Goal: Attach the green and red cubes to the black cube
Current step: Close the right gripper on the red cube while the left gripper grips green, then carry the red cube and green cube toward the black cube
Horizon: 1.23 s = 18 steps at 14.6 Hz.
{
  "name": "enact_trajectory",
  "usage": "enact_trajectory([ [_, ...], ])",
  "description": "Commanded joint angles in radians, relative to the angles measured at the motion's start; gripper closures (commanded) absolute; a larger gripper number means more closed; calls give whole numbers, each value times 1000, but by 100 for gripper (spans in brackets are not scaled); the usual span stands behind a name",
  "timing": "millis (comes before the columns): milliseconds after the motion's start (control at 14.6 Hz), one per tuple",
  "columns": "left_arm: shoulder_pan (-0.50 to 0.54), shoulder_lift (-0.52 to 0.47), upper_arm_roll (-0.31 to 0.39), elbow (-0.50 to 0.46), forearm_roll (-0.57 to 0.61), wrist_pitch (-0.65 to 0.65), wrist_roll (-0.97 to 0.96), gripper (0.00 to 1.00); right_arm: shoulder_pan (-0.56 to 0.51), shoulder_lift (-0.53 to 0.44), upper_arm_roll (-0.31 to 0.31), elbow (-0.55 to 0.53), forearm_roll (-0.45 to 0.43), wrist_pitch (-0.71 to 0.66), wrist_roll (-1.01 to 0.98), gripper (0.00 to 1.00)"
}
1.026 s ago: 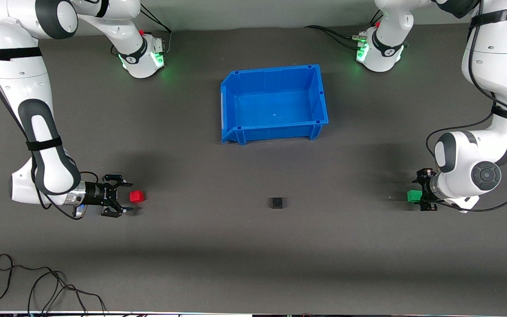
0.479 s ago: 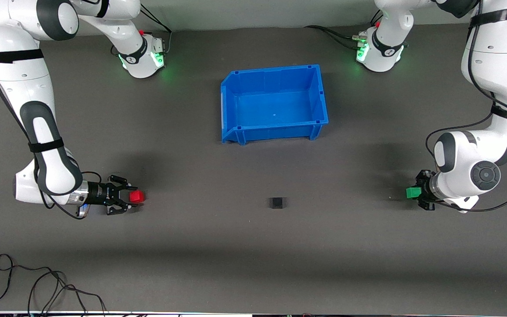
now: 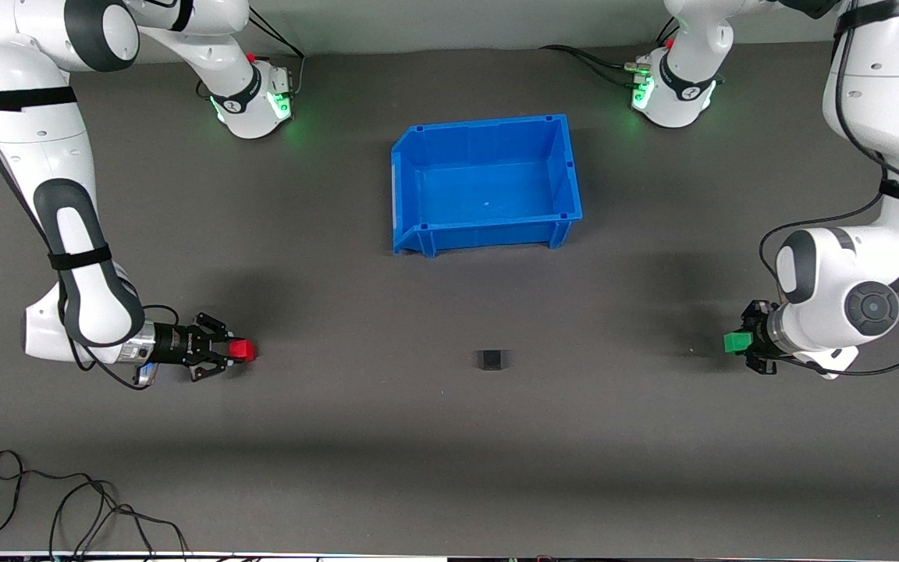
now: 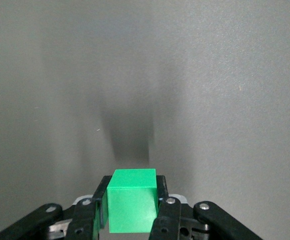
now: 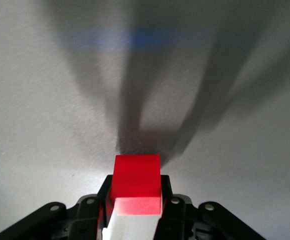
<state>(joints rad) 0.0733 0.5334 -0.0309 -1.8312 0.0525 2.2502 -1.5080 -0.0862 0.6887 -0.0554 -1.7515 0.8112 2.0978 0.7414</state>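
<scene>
The black cube sits on the grey mat, nearer to the front camera than the blue bin. My right gripper is shut on the red cube at the right arm's end of the table; the right wrist view shows the red cube clamped between both fingers. My left gripper is shut on the green cube at the left arm's end; the left wrist view shows the green cube held between the fingers, slightly above the mat.
An empty blue bin stands mid-table, farther from the front camera than the black cube. Loose black cables lie at the mat's near edge toward the right arm's end.
My right gripper moved onto the red cube and closed on it. My left gripper, holding the green cube, shifted slightly with it.
</scene>
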Motion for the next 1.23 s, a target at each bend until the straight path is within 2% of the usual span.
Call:
enact_trajectory([
  [0,-7,-16,-38,36,-8,-73,-38,100,25,-14,12,52,25,-4,105,82],
  [274,-67,-1,-70,81,-49,-58,-168,100,141,-6,19,160,34,-2,323,82],
  [547,-177,74,-70,171,-51,-26,-306,100,262,49,17,262,152,24,418,82],
  [752,-251,111,-70,173,-51,83,-437,100,341,103,17,322,166,129,504,82],
  [889,-297,125,-70,178,-54,109,-477,100,393,147,17,377,189,188,571,82],
  [1162,-386,213,-70,263,-121,169,-500,100,480,225,19,458,210,287,668,82],
])
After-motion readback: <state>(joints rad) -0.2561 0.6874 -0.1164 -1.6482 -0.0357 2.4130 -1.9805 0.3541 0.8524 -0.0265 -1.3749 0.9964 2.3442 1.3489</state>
